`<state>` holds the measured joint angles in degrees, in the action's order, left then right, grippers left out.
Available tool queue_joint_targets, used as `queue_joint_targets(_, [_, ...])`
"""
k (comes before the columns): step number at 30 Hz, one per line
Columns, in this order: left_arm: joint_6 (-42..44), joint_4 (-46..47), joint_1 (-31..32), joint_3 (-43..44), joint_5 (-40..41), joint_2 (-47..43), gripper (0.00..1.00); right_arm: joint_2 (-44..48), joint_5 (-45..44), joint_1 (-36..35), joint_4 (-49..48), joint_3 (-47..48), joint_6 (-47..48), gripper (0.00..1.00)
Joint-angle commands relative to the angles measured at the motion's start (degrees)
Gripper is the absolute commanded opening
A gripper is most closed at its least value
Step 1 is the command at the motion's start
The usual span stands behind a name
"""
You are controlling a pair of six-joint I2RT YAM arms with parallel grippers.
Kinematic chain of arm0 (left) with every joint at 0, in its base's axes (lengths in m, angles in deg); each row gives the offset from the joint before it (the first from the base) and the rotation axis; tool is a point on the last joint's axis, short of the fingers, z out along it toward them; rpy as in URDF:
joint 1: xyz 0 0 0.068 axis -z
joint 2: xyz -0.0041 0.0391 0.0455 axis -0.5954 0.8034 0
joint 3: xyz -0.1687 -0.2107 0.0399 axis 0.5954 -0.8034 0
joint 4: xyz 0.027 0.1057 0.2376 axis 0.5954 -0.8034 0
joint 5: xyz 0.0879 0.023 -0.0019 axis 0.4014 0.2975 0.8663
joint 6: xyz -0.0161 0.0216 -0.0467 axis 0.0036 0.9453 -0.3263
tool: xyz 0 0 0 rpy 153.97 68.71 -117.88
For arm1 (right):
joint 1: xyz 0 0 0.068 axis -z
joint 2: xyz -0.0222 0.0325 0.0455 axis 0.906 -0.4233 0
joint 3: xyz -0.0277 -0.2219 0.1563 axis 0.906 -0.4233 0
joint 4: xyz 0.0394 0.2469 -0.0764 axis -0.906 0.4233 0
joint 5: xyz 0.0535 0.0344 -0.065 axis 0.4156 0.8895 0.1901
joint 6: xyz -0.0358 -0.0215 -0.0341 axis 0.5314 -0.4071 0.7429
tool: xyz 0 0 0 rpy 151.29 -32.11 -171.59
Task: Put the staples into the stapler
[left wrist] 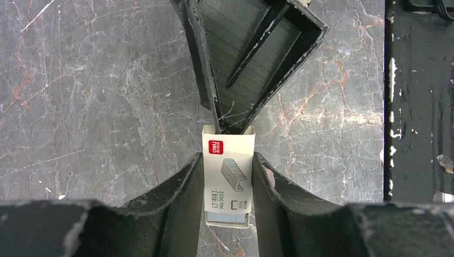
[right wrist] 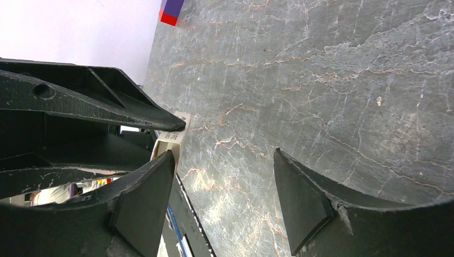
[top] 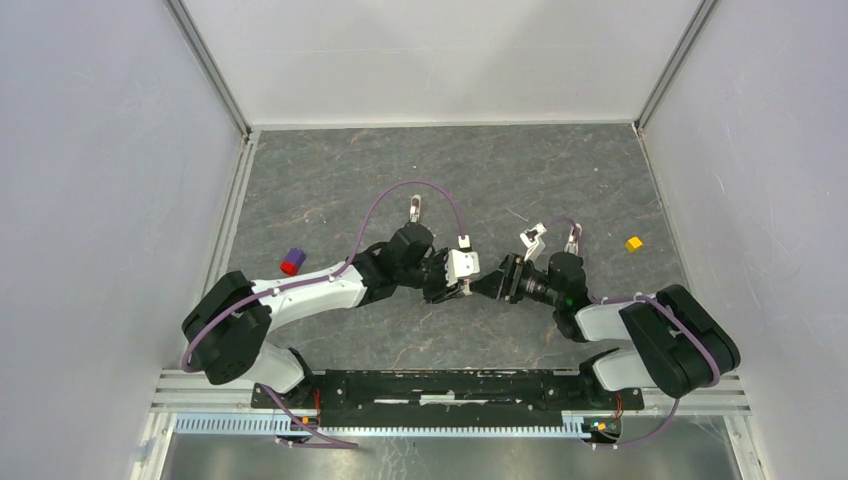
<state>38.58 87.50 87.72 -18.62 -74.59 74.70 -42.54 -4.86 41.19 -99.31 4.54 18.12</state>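
The staples are a small white box (left wrist: 227, 171) with a red logo, and my left gripper (left wrist: 227, 155) is shut on its two long sides. Its inner tray of grey staples (left wrist: 227, 217) sticks out a little at the near end. One finger of my right gripper (left wrist: 241, 69) touches the box's far end with its tip. From above, the box (top: 463, 266) sits between the left gripper (top: 452, 285) and the right gripper (top: 490, 283). The right gripper (right wrist: 225, 155) is open, with the box (right wrist: 170, 138) at its left fingertip. I see nothing I can name as the stapler.
A small purple-and-red object (top: 291, 262) stands at the left, also in the right wrist view (right wrist: 170, 10). A yellow cube (top: 633, 243) lies at the right. The black base rail (top: 450, 385) runs along the near edge and shows in the left wrist view (left wrist: 417, 107).
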Motion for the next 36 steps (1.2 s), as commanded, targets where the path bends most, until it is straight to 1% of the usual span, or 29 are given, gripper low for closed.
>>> queue_joint_targets(1, [1.8,3.0,0.0,1.3,-2.7,-1.6,0.43,-1.3,-0.4,-0.9,-4.7,2.0,-1.2,0.74])
queue_joint_targets(18, [3.8,3.7,0.0,0.1,-2.6,-1.4,0.44,-4.1,0.3,-2.2,-8.3,3.1,-3.7,0.69])
queue_joint_targets(21, [5.0,1.7,0.0,0.5,-0.6,-0.5,0.43,-2.4,0.1,-2.0,-6.0,3.2,-2.3,0.68])
queue_joint_targets(23, [5.8,-0.2,0.0,0.9,0.4,0.2,0.43,-0.6,-0.7,-1.4,-1.9,3.3,-0.3,0.69])
queue_joint_targets(26, [6.1,-0.6,0.0,0.5,1.5,0.0,0.42,2.1,-2.1,-0.2,3.7,2.9,3.0,0.69])
queue_joint_targets(28, [6.4,-0.6,0.0,0.1,2.4,0.1,0.43,3.6,-2.1,1.0,4.4,2.2,3.3,0.69])
queue_joint_targets(31, [7.1,-2.6,0.0,0.4,3.2,0.4,0.43,4.5,-1.1,1.4,4.0,2.5,3.7,0.69])
queue_joint_targets(36, [7.1,-3.0,0.0,0.9,3.0,0.9,0.43,3.0,1.3,1.1,-5.2,1.4,-1.6,0.7])
